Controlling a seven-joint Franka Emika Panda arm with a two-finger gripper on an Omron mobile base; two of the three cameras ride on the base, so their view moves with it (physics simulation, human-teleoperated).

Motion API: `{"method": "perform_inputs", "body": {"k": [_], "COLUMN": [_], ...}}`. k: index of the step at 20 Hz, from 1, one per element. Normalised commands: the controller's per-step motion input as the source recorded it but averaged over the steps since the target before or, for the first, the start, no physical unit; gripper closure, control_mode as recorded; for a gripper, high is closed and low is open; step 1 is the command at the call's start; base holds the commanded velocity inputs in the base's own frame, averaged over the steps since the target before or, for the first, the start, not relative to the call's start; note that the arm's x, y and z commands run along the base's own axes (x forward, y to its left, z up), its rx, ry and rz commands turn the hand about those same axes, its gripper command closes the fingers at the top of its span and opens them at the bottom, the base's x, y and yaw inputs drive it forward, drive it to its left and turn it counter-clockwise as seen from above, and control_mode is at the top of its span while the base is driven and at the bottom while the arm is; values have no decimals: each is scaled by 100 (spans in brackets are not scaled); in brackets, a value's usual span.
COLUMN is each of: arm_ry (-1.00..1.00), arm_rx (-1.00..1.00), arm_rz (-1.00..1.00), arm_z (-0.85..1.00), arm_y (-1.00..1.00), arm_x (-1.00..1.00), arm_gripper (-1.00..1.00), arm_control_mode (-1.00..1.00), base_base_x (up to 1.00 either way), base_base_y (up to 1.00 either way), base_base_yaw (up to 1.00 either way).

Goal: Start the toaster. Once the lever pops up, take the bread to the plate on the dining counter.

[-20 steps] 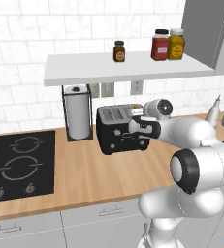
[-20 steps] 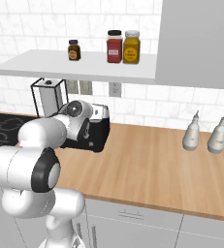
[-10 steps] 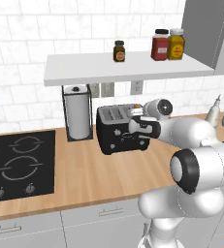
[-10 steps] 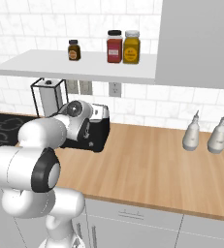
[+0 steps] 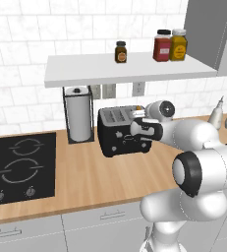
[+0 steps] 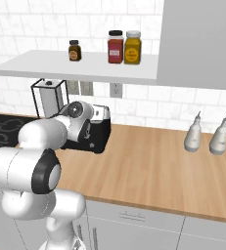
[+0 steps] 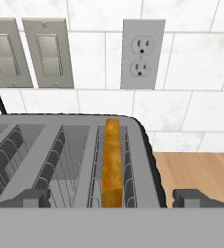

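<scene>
End effector (image 7: 113,196) hovers just above the right end of the toaster (image 5: 122,132), fingers spread wide apart, one dark tip (image 7: 33,197) over the middle of the grey top, the other (image 7: 193,197) past the toaster's right edge. Nothing between them is gripped.

Bread (image 7: 112,162) stands on edge in the slot nearest the toaster's right side, directly between the tips in the hand view. Its long axis runs along the slot, from the end effector's side toward the tiled wall; thin golden-brown top edge faces up, sitting about level with the slot rim.

Toaster sits on the wood worktop (image 5: 100,172) toward its back edge, close to the wall, front with white marks facing the room. Its slots run front to back. In the right base view the hand covers most of the toaster (image 6: 101,132).

Paper towel holder (image 5: 78,114) just beside the toaster on its left; black cooktop (image 5: 17,167) further left along the worktop. Two grey bottles (image 6: 205,139) well apart to the right, near the back edge. Wall outlet (image 7: 142,54) and two switch plates (image 7: 28,52) behind the toaster. Shelf (image 5: 125,70) overhead carries three jars (image 5: 170,45).

Against the earlier frames: arm, toaster and the rest sit in the same places; no change seen.
</scene>
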Motion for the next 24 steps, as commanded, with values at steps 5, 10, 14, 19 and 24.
{"method": "perform_inputs", "body": {"k": [5,10,14,19,24], "arm_ry": [0,0,0,0,0], "arm_rx": [0,0,0,0,0], "arm_rz": [0,0,0,0,0], "arm_z": [0,0,0,0,0], "arm_y": [0,0,0,0,0], "arm_x": [0,0,0,0,0], "arm_gripper": [-100,-100,-100,-100,-100], "arm_control_mode": [-100,-100,-100,-100,-100], "base_base_x": [0,0,0,0,0], "base_base_y": [0,0,0,0,0], "base_base_yaw": [0,0,0,0,0]}}
